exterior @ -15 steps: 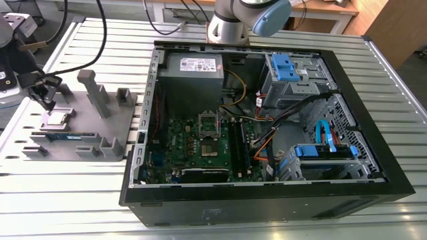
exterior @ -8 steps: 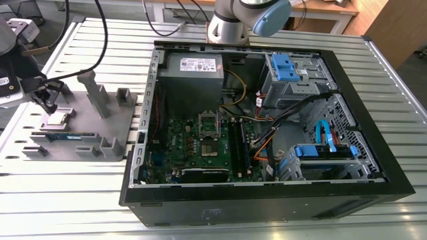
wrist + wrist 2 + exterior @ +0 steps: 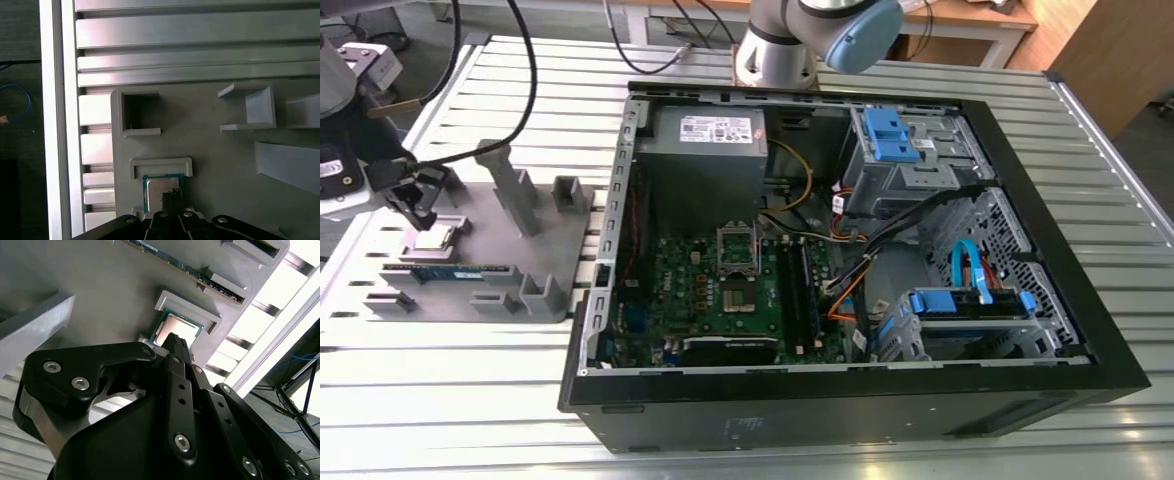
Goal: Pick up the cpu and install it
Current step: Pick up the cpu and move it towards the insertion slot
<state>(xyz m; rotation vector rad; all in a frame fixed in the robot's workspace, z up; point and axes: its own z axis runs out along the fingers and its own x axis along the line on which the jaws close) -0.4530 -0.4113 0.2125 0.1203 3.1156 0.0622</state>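
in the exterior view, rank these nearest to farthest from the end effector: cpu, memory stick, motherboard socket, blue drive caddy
1. cpu, just beneath the end effector, on the grey holder
2. memory stick, along the same holder
3. motherboard socket, inside the computer case
4. blue drive caddy, toward the exterior view's right

One cpu, one grey holder, one computer case

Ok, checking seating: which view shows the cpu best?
The second wrist view: the cpu lies close and flat in the grey holder. In the first wrist view the gripper covers part; the exterior view shows it from afar.
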